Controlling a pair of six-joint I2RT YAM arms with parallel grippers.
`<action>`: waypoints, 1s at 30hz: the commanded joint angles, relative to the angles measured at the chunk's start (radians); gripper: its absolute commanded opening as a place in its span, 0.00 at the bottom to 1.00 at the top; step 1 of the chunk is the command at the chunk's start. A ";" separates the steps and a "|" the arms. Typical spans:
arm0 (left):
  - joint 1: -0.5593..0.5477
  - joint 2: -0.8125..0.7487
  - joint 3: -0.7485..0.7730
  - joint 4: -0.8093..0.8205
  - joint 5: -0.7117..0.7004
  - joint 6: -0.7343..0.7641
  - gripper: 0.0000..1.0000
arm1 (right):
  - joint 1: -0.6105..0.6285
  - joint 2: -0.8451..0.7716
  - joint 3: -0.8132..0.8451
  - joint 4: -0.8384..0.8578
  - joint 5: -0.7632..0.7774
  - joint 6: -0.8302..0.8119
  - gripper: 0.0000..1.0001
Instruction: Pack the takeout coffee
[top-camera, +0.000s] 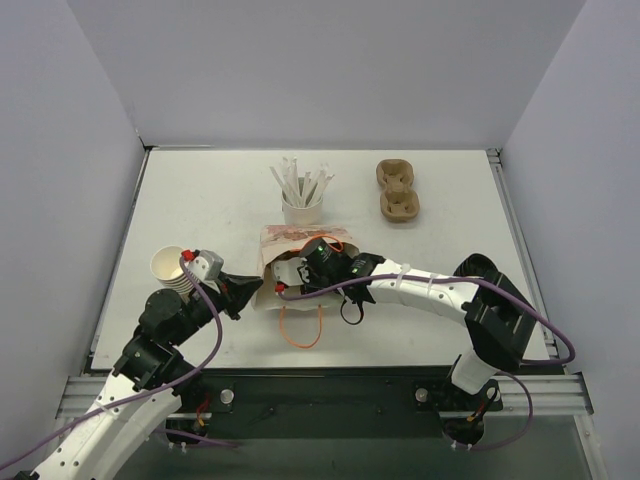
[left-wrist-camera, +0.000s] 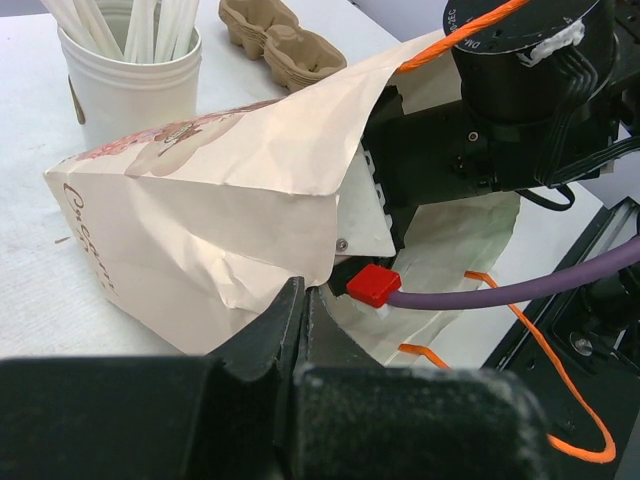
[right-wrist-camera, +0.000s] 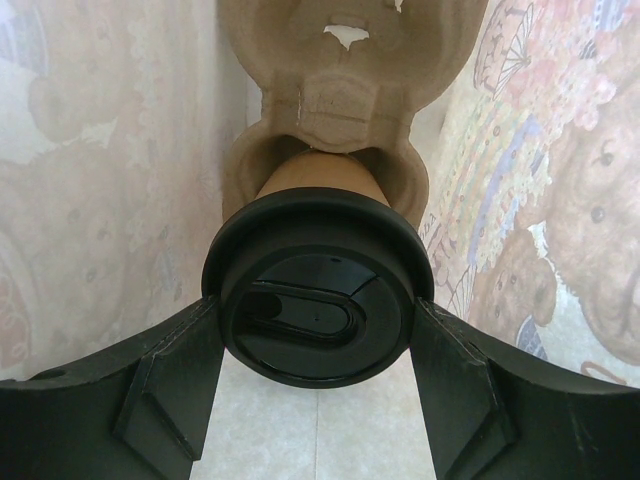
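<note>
The takeout coffee, a brown cup with a black lid, sits in a pulp cup carrier inside the printed paper bag, which stands with its mouth up. My right gripper is reached into the bag, and its fingers press both sides of the lid. In the top view the coffee is hidden by the bag and the right wrist. My left gripper is shut on the left edge of the bag at its mouth, and it also shows in the top view.
A stack of lidless white cups stands beside the left arm. A white tub of straws stands just behind the bag. A second pulp carrier lies at the back right. The bag's orange handle trails toward the near edge.
</note>
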 joint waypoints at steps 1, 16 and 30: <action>0.004 0.008 0.050 -0.002 -0.002 -0.011 0.00 | -0.018 0.021 -0.022 -0.020 0.001 0.028 0.49; 0.004 0.027 0.059 0.002 -0.006 -0.009 0.00 | -0.024 0.038 -0.037 -0.004 0.003 0.069 0.50; 0.004 0.073 0.100 -0.010 -0.017 -0.012 0.00 | -0.024 -0.007 0.041 -0.052 -0.014 0.135 0.71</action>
